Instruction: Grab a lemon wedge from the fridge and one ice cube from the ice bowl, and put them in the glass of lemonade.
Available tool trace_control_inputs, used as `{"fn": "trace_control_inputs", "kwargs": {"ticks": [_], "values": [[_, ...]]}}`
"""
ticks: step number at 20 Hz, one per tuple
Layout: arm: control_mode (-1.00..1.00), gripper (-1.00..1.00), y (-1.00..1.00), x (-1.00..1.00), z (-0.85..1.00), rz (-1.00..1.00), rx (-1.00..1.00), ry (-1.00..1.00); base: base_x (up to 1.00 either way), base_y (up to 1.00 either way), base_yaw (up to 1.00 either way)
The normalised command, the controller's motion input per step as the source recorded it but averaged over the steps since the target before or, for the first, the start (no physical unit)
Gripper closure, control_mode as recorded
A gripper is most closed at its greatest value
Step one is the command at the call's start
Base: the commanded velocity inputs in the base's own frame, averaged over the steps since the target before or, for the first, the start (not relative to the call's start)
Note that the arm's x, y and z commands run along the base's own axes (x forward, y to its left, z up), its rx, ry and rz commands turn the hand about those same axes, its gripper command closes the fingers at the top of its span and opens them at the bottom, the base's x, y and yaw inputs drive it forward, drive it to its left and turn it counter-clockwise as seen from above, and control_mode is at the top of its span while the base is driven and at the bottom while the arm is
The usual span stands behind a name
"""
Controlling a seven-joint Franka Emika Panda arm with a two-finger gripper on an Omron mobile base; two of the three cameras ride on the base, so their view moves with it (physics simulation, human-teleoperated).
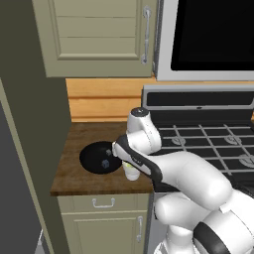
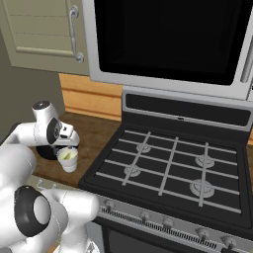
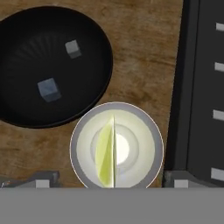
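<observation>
You had the jaws point(image 3: 105, 177) spread wide, one fingertip point(image 3: 43, 179) on each side of the glass of lemonade point(image 3: 117, 145) at the bottom of the hand view, pinching nothing. The hand camera looked straight down into the glass, and the lemon wedge point(image 3: 105, 154) lay inside it, a pale yellow-green sliver leaning across the left half of the liquid. Just beside the glass, touching or nearly touching its rim in that view, sat the ice bowl point(image 3: 26, 113) on the wooden table point(image 3: 140, 52). Two cubes rested on the bowl's floor, apart from each other: one ice cube point(image 3: 48, 89) nearer the glass, a second cube point(image 3: 72, 48) toward the bowl's far side.

From the left base view, your arm bent low over the table, its wrist covering most of the glass point(image 1: 131, 171), with the bowl point(image 1: 96, 158) just to the glass's left. From the right base view, the glass point(image 2: 68, 159) stood in front of the bowl point(image 2: 48, 151), directly under the hand. The stove point(image 2: 173, 163) with its black grates lay on the other side of the glass from the bowl, its edge close by.
</observation>
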Motion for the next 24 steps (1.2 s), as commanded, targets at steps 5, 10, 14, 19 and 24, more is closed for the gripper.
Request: {"fn": "trace_control_inputs", "kwargs": {"ticks": [5,10,14,19,24], "values": [[-1.0,-1.0,0.0,-0.21,0.37,0.0,0.07,-0.18,0.0,0.0,0.0],[-1.0,-1.0,0.87,0.35,0.36,0.18,0.03,-0.03,0.0,0.0,0.0],[-1.0,-1.0,0.72,1.0,0.02,0.34,0.0,0.38,0.0,0.0,0.0],[-1.0,-1.0,0.56,0.56,0.13,0.15,-0.25,0.5,0.0,0.0,0.0],[-1.0,-1.0,0.25,-0.01,0.07,0.0,-0.39,0.37,0.0,0.0,0.0]]}}
